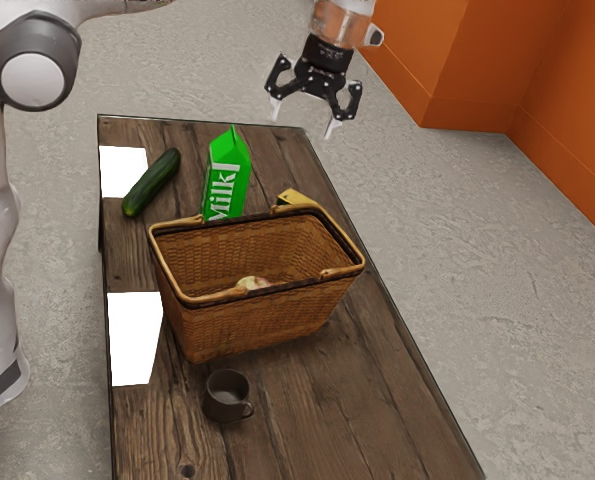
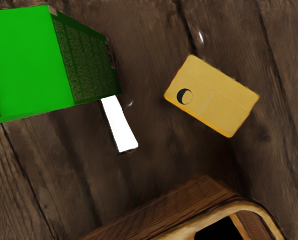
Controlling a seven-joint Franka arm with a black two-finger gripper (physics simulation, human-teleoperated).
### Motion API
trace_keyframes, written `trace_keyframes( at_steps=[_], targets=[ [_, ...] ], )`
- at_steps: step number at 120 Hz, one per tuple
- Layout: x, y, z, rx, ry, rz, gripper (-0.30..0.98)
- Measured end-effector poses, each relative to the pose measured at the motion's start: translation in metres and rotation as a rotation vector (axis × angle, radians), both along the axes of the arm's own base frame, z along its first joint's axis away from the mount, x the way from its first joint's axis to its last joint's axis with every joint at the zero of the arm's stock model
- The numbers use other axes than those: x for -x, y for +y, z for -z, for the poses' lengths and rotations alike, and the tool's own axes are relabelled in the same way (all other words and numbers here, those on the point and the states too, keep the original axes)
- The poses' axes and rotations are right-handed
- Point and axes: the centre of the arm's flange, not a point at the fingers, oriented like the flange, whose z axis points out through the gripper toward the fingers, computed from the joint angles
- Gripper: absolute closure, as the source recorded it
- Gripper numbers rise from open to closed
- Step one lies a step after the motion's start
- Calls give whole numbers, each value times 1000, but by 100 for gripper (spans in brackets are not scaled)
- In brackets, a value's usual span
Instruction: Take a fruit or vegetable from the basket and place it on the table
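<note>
Currently the black two-finger end effector [image 1: 303,122] hangs in the air toward the top of the exterior view, its fingers spread wide apart with nothing between them, so it has hold of nothing. The pale, roundish fruit or vegetable [image 1: 252,284] sits inside the brown woven basket [image 1: 267,325], partly hidden by the rim; I cannot tell what kind it is. The basket stands upright on the dark wooden-plank worktop [image 1: 357,420], its tan handles folded down along the rim. A long dark green cucumber [image 1: 152,182] lies outside the basket, directly on the worktop, toward the exterior view's left edge of it. Between the cucumber and the far end of the basket stands an upright green milk carton [image 1: 227,180] with white lettering; I cannot tell whether it touches the basket. The rectangular yellow box [image 2: 214,95], with a small round dark-and-pale mark on its face, rests just past the basket, with bare wood between it and the carton in the wrist view. A dark grey mug [image 1: 222,395] stands upright near the basket, on the opposite side from the carton, its handle pointing to the exterior view's right. Bright white patches [image 1: 132,338] show along the worktop's edge at the exterior view's left.
</note>
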Motion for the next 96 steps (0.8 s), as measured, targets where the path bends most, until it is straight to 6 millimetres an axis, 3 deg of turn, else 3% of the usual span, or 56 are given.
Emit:
trace_keyframes(
  at_steps=[17,29,41,56,68,77,90,96],
  targets=[
    [-11,-16,-12,-23,-89,-226,0],
    [4,-41,-38,-11,-131,-326,0],
    [-1,-72,-33,24,-98,-405,0],
    [11,-109,41,69,51,-472,0],
    [50,-92,96,110,108,-589,0],
    [64,-75,114,133,97,-681,0],
    [75,-113,127,114,45,-682,0],
    [79,-117,135,107,26,-699,0]
  ],
)
